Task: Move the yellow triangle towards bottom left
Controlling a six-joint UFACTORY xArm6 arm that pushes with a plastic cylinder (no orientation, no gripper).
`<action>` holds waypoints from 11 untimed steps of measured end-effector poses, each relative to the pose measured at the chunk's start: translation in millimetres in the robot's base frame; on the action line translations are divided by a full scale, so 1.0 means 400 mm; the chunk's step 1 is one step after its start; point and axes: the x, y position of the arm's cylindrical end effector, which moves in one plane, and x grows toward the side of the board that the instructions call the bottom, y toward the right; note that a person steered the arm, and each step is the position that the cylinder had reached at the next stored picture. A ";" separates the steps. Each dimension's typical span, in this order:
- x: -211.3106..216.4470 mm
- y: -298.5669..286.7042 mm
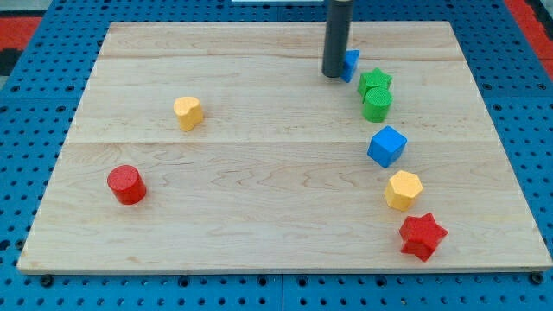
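**Yellow triangle sits left of centre, far from my tip**

Nearest the view's bottom, a red star (422,235) lies at the board's (259,225) lower right, with a yellow hexagon (403,189) just above it. A red cylinder (126,184) stands at lower left. Higher up is a blue cube (386,145); well to its left lies the yellow triangle (187,112), alone. Two green blocks (376,93) touch each other at upper right. My tip (333,74), a bare rod with nothing to open or close, rests against a small blue block (350,64) near the top edge.
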 end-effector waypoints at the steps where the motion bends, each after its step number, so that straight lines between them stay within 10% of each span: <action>1: 0.000 0.076; 4: -0.022 -0.386; 8: 0.473 -0.785; 11: 0.552 -0.864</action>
